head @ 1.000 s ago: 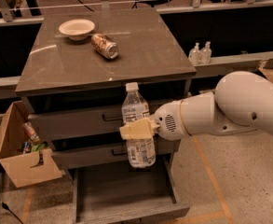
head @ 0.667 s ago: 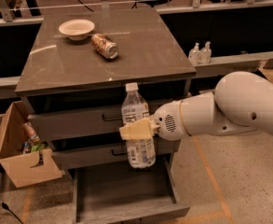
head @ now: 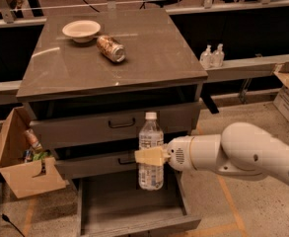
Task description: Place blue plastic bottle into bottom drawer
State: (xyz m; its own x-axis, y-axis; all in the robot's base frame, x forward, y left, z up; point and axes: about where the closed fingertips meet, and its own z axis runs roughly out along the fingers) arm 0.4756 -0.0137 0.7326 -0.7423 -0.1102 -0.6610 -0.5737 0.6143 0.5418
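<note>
**Bottle held over the open drawer**

The gripper (head: 149, 156) squeezes the bottle (head: 151, 132) around its middle. The bottle stands straight up in the air, in front of the cabinet (head: 149, 63). It is right above the pulled-out bottom drawer (head: 112, 204). On top of the cabinet, a can (head: 111, 49) lies beside a bowl (head: 81, 30).

Cream fingers (head: 149, 156) of gripper (head: 140, 157) clasp clear, white-capped bottle (head: 150, 136).

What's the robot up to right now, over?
Gripper shut on blue plastic bottle, bottle upright. Held above the open bottom drawer, not yet in. Nothing visible between bottle and drawer.
</note>
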